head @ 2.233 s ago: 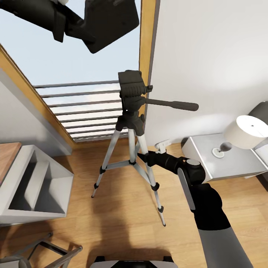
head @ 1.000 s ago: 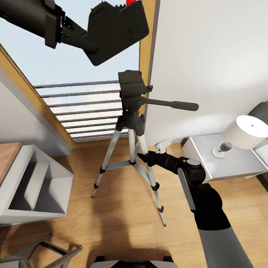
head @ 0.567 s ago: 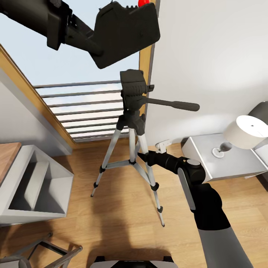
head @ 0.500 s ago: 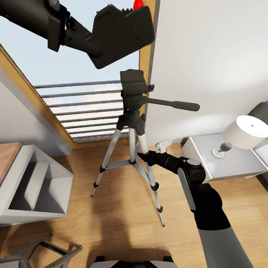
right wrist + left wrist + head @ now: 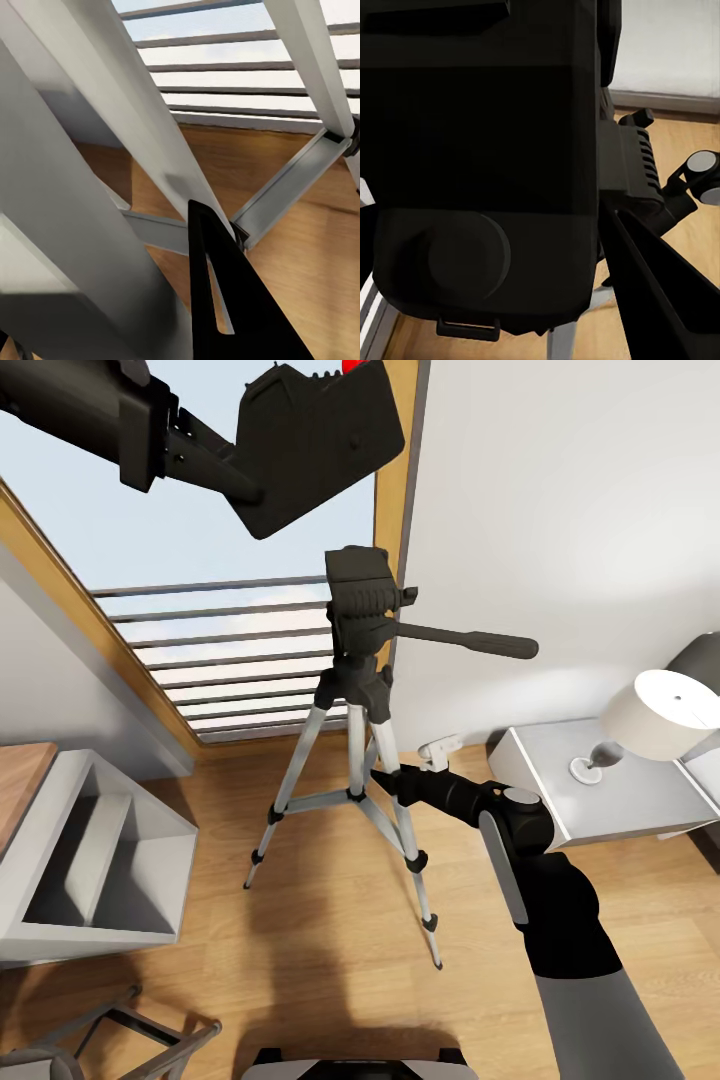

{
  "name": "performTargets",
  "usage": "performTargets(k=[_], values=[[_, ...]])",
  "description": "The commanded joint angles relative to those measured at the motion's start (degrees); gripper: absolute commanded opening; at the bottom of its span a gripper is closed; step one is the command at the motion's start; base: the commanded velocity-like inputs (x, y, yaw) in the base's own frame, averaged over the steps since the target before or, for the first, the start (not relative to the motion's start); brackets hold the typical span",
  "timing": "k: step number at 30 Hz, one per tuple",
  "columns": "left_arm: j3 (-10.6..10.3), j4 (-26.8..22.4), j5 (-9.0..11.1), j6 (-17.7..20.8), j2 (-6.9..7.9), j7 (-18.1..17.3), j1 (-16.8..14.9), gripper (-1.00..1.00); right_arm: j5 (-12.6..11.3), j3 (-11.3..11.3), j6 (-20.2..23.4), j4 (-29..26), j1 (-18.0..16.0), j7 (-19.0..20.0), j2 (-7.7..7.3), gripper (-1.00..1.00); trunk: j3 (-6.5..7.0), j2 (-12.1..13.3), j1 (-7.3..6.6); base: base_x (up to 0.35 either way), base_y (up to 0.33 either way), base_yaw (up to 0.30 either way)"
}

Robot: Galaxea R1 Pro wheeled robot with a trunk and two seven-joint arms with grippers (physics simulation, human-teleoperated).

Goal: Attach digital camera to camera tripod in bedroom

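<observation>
While reaching in from the upper left, left gripper [image 5: 215,460] clenched on the digital camera [image 5: 320,435], matte-black and boxy with a red button on top, raised above and apart from the black head of the camera tripod [image 5: 358,690]. Right gripper [image 5: 380,780] stretched forward at a silver telescoping leg; closure hard to tell. Light wood floor [image 5: 300,940] beneath

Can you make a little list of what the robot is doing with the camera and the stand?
Room: bedroom, wood floor
Left pincer: holds the digital camera up high
Camera tripod: stands by the window, head bare
Camera to tripod: above it, apart, not attached
Right pincer: at a silver tripod leg
Nightstand: carries a white lamp
</observation>
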Motion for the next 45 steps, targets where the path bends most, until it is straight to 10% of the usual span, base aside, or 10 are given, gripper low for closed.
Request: performTargets(k=[1,29,30,45], values=[[-0.13,0.01,0.2,0.36,0.07,-0.13,-0.1,-1.0,0.04,-0.04,0.39,0.32,-0.04,0.03,0.01,-1.0,-0.09,-0.08,0.05,0.0,0.0,0.0],[-0.39,-6.12,1.02,0.93,-0.57,-0.28,-0.09,-1.0,-0.05,-0.04,0.4,0.32,-0.04,-0.01,-0.01,-1.0,-0.09,-0.08,0.05,0.0,0.0,0.0],[-0.43,-6.85,1.04,0.94,-0.65,-0.28,-0.09,-1.0,5.99,-0.04,0.4,1.19,-0.04,0.0,-0.01,-1.0,-0.09,-0.08,0.05,0.0,0.0,0.0],[-5.12,-8.05,0.97,1.03,-1.55,-0.3,-0.09,-1.0,5.99,-0.04,0.4,1.19,-0.04,0.01,-0.01,-1.0,-0.09,-0.08,0.05,0.0,0.0,0.0]])
